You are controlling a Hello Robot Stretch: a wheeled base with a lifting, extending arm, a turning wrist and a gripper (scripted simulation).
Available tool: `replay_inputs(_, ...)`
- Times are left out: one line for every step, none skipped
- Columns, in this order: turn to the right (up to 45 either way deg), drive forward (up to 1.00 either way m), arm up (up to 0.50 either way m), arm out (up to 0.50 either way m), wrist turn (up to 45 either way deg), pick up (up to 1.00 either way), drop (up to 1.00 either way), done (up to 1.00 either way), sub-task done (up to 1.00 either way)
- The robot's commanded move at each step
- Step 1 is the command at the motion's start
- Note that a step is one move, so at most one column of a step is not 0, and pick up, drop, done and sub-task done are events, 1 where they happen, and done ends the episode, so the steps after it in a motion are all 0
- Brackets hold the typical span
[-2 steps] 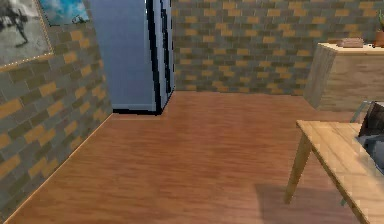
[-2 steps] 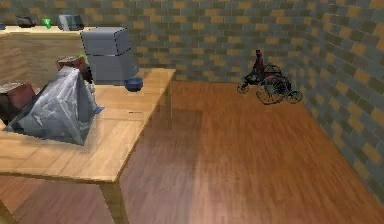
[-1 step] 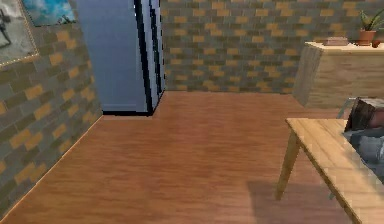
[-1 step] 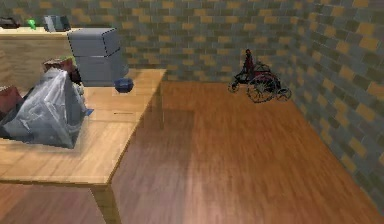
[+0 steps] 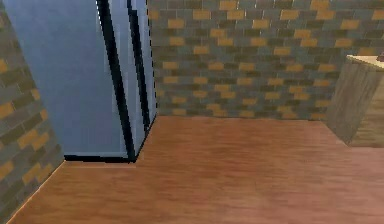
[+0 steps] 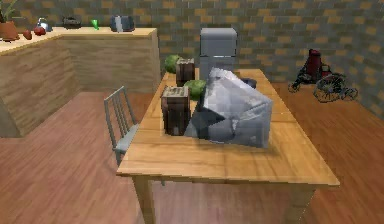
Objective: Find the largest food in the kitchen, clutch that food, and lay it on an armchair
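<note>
A wooden table [image 6: 230, 155] stands in the middle of the arm side view. On it lie a large crumpled grey object [image 6: 238, 105], two dark brown boxy items [image 6: 175, 110] [image 6: 185, 71] and a small green round thing [image 6: 197, 88]. A second green round thing [image 6: 171, 63] sits at the table's far left corner. It is too small to tell what food it is.
A tall blue-grey fridge [image 5: 90, 75] stands at the forward view's left against a brick wall, with a wooden counter corner [image 5: 358, 100] at its right. In the arm side view a grey chair [image 6: 121, 120] stands beside the table, counters [image 6: 70, 55] carry small items, a grey cabinet [image 6: 218, 47] sits behind, and a dark red object [image 6: 322, 75] lies on the floor.
</note>
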Motion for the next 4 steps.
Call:
replay_inputs(6.0,0.00,0.00,0.00,0.0,0.00,0.00,0.00,0.00)
replay_inputs(0.0,0.50,0.00,0.00,0.0,0.00,0.00,0.00,0.00)
replay_inputs(45.0,0.00,0.00,0.00,0.0,0.00,0.00,0.00,0.00)
replay_inputs(6.0,0.00,0.00,0.00,0.0,0.00,0.00,0.00,0.00)
